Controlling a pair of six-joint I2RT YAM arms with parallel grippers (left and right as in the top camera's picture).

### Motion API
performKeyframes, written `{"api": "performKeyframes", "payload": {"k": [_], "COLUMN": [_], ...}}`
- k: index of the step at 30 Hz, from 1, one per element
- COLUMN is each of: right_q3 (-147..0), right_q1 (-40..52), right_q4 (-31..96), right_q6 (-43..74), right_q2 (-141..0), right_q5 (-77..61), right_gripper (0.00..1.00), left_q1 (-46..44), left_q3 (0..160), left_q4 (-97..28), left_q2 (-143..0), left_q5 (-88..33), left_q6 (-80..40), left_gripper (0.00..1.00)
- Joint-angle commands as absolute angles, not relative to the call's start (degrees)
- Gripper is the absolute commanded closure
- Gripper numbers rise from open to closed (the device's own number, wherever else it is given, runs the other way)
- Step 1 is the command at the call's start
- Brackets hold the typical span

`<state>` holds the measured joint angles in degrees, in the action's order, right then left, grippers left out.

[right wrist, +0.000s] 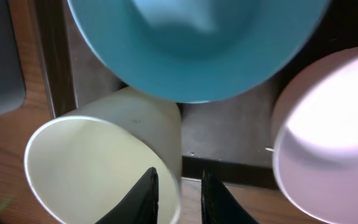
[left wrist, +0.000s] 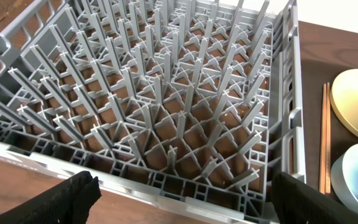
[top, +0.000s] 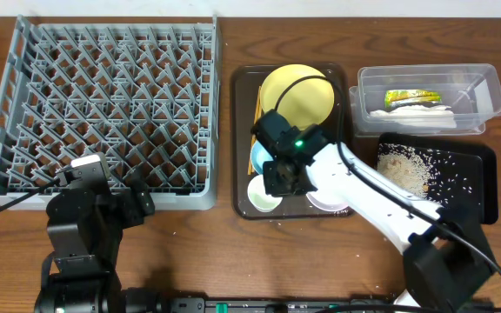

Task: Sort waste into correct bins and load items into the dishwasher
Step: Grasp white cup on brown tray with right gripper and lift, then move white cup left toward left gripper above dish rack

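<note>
My right gripper (top: 281, 180) hangs over the front of the brown serving tray (top: 242, 96). In the right wrist view it (right wrist: 179, 177) straddles the small pale cup's (right wrist: 92, 162) rim, one finger inside and one outside, nearly closed on the wall. The cup (top: 263, 195) stands at the tray's front left. The light blue bowl (right wrist: 197, 43) lies just behind it and the white bowl (right wrist: 328, 124) to its right. The yellow plate (top: 296, 94) and chopsticks (top: 256, 122) lie further back. My left gripper (left wrist: 188, 205) is open and empty before the grey dish rack (left wrist: 166, 93).
The clear tub (top: 485, 83) at back right holds the green-and-orange wrapper (top: 411, 96) and white paper (top: 420, 113). The black tray (top: 481, 165) in front of it holds rice scraps (top: 403, 165). The rack (top: 103, 104) fills the left half; its pegs hold nothing.
</note>
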<state>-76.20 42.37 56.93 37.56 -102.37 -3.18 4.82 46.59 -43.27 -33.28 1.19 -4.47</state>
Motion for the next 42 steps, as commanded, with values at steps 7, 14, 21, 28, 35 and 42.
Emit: {"api": "performKeyframes", "payload": {"k": [7, 14, 21, 28, 35, 42], "right_q3": [-75.9, -76.4, -80.2, -80.8, -80.8, -80.8], "right_q1": [44.3, 43.8, 38.7, 26.5, 17.5, 16.9], "right_q4": [56.8, 57.6, 59.9, 54.8, 45.8, 38.5], "right_q6": [38.5, 38.2, 31.2, 23.7, 20.5, 16.6], "right_q2": [-105.6, -105.5, -100.6, -90.3, -89.5, -93.9], "right_q5": [-3.3, -3.8, -11.8, -27.6, -43.8, -57.1], "right_gripper": [0.99, 0.99, 0.99, 0.99, 0.99, 0.99], "left_q1": [5.0, 5.0, 5.0, 5.0, 5.0, 5.0], "left_q3": [47.1, 47.1, 47.1, 47.1, 47.1, 47.1], "left_q4": [-43.7, -43.3, -42.0, -39.2, -32.1, -17.5], "left_q2": [-33.2, -33.2, -33.3, -35.9, -45.4, -54.2], "left_q5": [-4.1, -6.3, -11.6, -19.4, -32.7, -57.2], "left_q6": [-5.2, -5.2, -15.1, -34.1, -52.6, -54.0], "left_gripper": [0.09, 0.09, 0.09, 0.09, 0.09, 0.09]}}
